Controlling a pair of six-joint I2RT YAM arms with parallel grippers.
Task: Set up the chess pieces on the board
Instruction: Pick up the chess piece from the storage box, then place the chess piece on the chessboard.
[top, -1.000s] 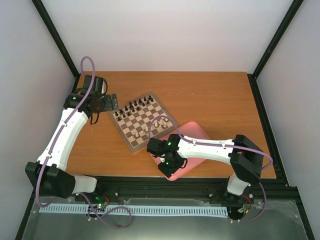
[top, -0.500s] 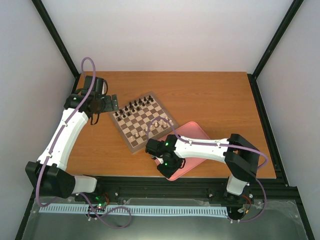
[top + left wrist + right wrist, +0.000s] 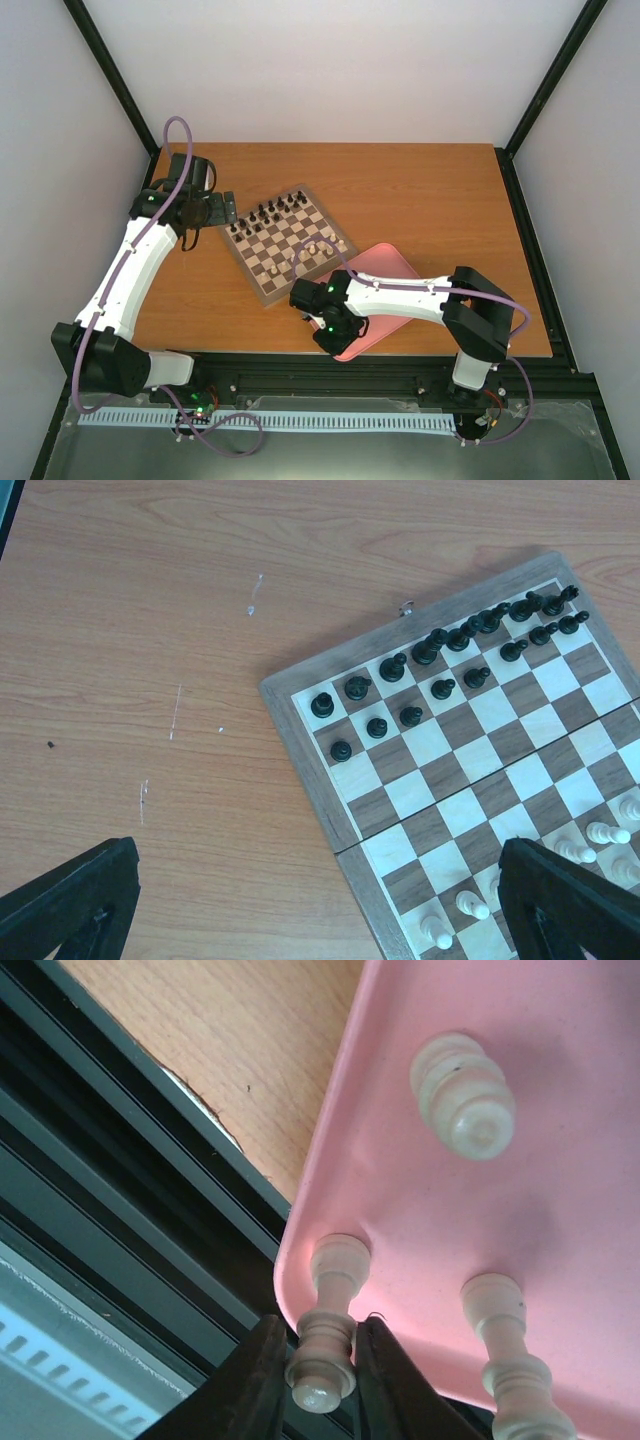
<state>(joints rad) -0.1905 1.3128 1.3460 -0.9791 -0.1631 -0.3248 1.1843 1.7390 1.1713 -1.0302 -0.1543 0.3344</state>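
The board lies left of centre on the table, with black pieces along its far rows and several cream chess pieces on its near squares. In the right wrist view my right gripper is shut on a cream chess piece that stands in the near corner of the pink tray, a finger pressing each side of the piece's head. Two more cream pieces are in the tray beside it. My left gripper hangs open and holds nothing above the board's left edge.
The pink tray sits just right of the board, its near corner reaching past the table's front edge over the black frame rail. Bare wooden tabletop stretches behind and to the right.
My right gripper's fingers have closed onto the cream piece in the tray corner, and the right arm has edged slightly left. The left arm has not moved.
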